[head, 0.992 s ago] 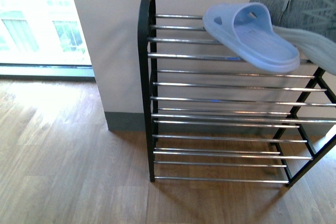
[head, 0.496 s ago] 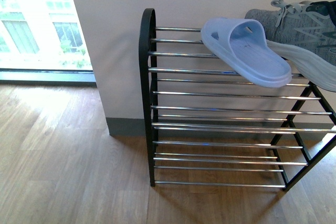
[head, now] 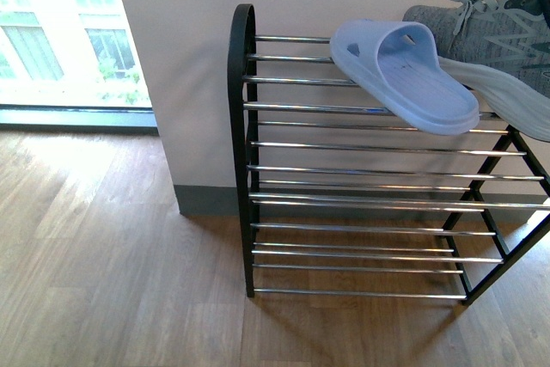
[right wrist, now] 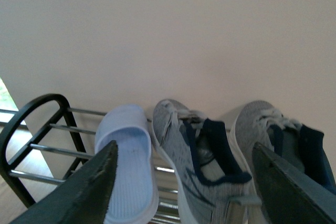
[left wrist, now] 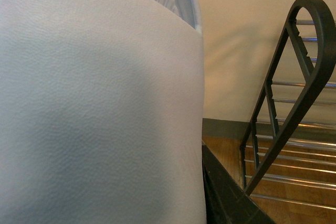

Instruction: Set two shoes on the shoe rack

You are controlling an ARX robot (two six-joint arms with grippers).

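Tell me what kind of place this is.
Probably a home entryway or room corner: a shoe rack holding a blue slide sandal and grey sneakers stands on wood-look flooring against a plain wall, beside a large window.

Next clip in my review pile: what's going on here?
A two-armed robot is loading a shoe rack against a wall. On the top shelf sit one blue slide and two grey sneakers, side by side. The left wrist view is almost filled by a pale, textured surface with a ribbed pale-blue edge, probably the second slide, held close to the camera near the rack's end. The right gripper is open, with nothing between its fingers, facing the shoes.
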